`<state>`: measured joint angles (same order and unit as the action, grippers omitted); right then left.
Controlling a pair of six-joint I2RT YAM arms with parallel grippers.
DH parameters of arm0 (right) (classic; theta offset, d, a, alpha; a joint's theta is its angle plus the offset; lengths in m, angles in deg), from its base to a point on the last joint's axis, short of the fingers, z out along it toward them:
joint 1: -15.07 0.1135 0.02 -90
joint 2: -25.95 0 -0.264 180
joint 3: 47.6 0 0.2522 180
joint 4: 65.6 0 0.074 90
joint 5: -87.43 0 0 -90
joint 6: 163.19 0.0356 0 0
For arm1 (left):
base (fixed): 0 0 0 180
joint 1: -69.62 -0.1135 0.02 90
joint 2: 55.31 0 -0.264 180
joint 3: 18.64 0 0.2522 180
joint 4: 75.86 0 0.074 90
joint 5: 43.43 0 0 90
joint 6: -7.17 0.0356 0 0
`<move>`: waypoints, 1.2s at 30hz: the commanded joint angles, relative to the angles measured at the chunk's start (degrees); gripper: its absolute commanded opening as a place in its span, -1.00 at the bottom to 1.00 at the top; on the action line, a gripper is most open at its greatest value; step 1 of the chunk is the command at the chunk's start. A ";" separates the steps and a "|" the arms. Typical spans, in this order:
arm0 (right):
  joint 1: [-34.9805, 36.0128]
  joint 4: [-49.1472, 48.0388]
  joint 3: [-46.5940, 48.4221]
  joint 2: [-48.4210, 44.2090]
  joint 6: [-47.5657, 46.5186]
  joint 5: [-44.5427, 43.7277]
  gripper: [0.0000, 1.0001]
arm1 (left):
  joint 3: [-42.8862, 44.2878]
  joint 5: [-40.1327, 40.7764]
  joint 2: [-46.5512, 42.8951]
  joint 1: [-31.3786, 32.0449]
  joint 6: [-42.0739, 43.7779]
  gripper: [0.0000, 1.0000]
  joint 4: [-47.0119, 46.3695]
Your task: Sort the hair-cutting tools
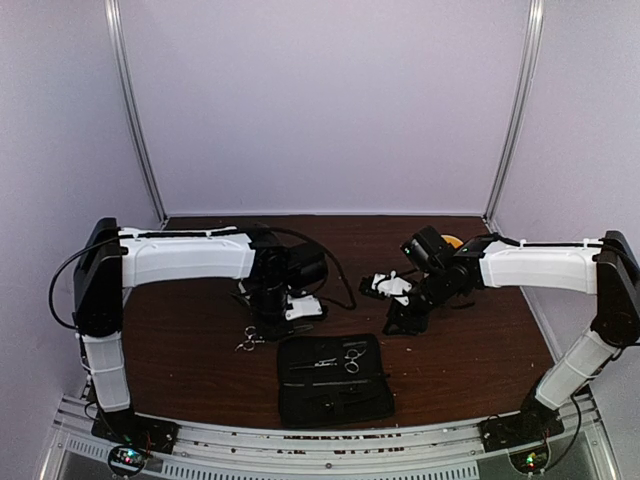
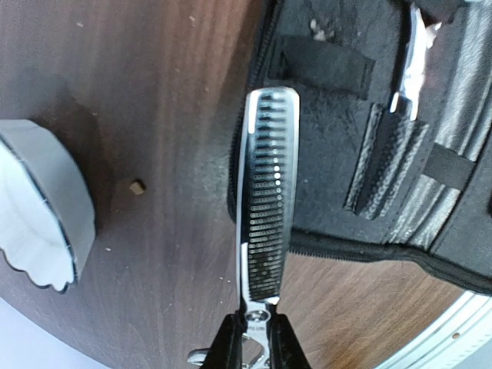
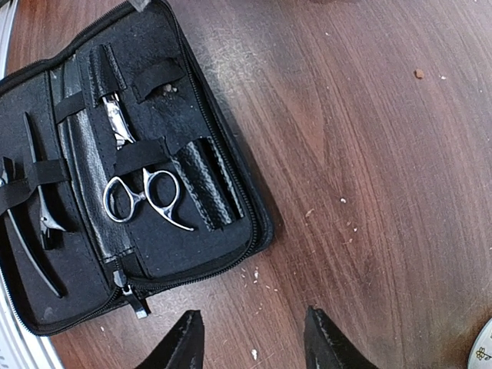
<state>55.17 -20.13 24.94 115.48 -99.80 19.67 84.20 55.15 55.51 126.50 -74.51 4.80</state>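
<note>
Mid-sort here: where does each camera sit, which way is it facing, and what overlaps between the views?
Top external: above and behind the bases, looking down and forward over the table; left arm and right arm show whole.
Left wrist: looking down along the left gripper, jaws closed on the toothed scissors; white bowl at left.
Right wrist: looking down past the open right gripper at the second scissors, strapped in.
Shared: all three show the black case.

case (image 1: 300,405): black, unzipped, flat on wooden table (image 1: 190,350) | bowl (image 2: 46,192): white, scalloped, apart from case
</note>
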 commanded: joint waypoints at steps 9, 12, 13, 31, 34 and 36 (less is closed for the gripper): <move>-0.18 0.82 1.85 1.56 -0.02 -0.70 -0.10 | 3.68 0.10 7.34 0.92 0.46 -0.90 6.23; -0.19 1.14 2.11 1.67 -0.02 -0.69 -0.10 | 4.44 -0.66 8.41 1.42 0.71 -0.90 6.34; -0.19 1.16 2.12 1.68 -0.02 -0.78 -0.10 | 4.78 -0.67 8.94 1.66 0.81 -0.90 6.51; -0.17 1.65 2.11 1.28 -0.72 -0.84 -0.10 | 9.82 -1.46 14.57 2.93 1.25 -0.90 8.40; -0.19 1.78 2.21 1.33 -0.79 -0.74 -0.11 | 12.24 -1.31 16.02 3.06 1.77 -0.90 8.74; -0.19 1.83 2.22 1.23 -0.85 -0.79 -0.10 | 14.04 -1.06 17.10 3.26 2.44 -0.89 8.83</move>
<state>55.17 -18.98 25.82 116.73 -100.04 19.45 94.34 54.28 70.46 129.14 -73.79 12.89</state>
